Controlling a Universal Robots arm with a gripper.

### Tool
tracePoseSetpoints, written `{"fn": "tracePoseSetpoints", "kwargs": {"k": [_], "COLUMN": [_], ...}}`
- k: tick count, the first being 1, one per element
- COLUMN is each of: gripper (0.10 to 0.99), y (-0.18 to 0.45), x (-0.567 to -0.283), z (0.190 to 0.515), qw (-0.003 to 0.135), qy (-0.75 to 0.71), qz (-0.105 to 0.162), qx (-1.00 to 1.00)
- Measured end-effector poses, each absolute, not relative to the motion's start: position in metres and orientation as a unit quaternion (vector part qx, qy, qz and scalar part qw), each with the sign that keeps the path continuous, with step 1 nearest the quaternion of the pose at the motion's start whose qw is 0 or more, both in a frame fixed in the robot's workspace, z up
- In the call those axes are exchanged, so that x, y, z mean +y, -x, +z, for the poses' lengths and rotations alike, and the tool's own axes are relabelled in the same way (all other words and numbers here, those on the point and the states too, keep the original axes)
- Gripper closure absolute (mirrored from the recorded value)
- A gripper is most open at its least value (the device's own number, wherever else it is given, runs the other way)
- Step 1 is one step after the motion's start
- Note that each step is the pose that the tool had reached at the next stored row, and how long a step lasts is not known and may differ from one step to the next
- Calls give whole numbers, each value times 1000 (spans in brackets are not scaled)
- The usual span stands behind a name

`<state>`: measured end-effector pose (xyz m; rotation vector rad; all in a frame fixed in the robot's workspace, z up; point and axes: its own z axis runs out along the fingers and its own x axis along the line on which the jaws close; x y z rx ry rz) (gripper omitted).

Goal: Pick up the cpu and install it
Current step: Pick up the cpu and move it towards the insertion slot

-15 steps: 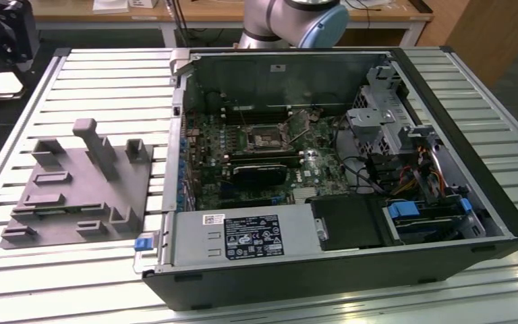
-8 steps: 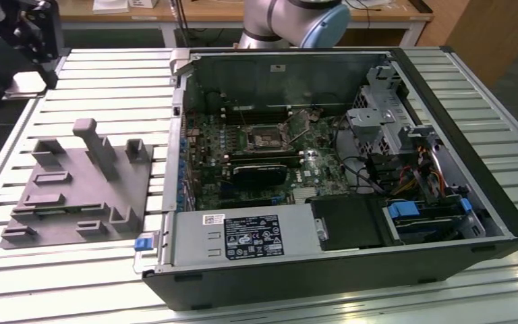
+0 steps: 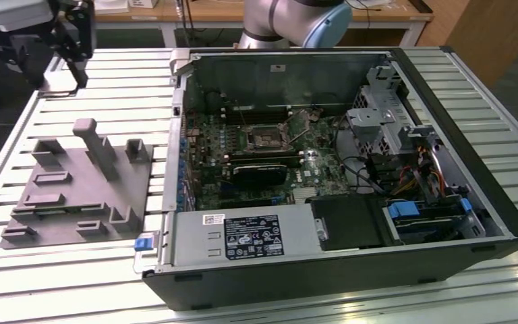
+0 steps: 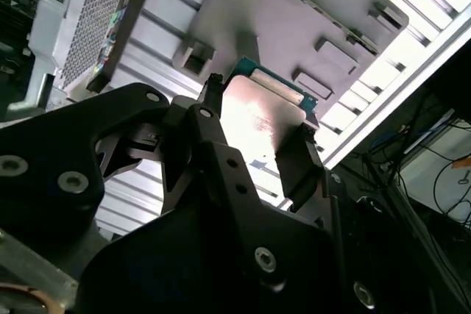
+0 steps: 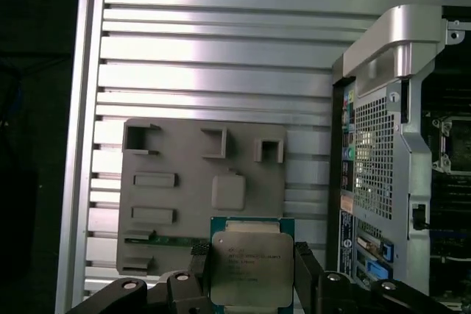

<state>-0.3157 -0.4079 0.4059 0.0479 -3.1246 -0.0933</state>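
The pincer (image 5: 252,273) pinches the cpu (image 5: 250,262) by two opposite edges, its dark fingers (image 5: 305,268) flanking the silver lid in both wrist views. The chip is held clear above the slatted metal table (image 5: 221,71), with the grey fixture block (image 5: 202,182) lying on the slats beyond it. In the exterior view the pincer sits high at that view's left, well apart from the open computer case (image 3: 331,270) and the motherboard socket (image 3: 266,137) inside it. The hold is on thin edges alone, so a jolt could tilt or drop the chip. The socket lies low between the case walls, so a skewed or off-centre descent would risk damaging its contacts or striking the case's rim.
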Motion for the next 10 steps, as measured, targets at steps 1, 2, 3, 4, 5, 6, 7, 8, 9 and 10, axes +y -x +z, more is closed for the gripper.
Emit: {"fn": "tracePoseSetpoints", "kwargs": {"k": [1, 2, 3, 4, 5, 6, 7, 8, 9, 10], "gripper": [545, 545, 545, 545, 545, 545, 545, 545, 545, 545], "y": [311, 307, 302, 298, 293, 288, 284, 279, 275, 270], "x": [-408, -408, -408, -408, -408, -408, -408, -408, -408, -408], "z": [406, 406, 406, 406, 406, 406, 406, 406, 406, 406], "qw": [8, 8, 8, 8, 8, 8, 8, 8, 8, 8], "qy": [-15, -15, -15, -15, -15, -15, -15, -15, -16, -15], "qz": [-30, -30, -30, -30, -30, -30, -31, -31, -31, -31], "qx": [-999, -999, -999, -999, -999, -999, -999, -999, -999, -999]}}
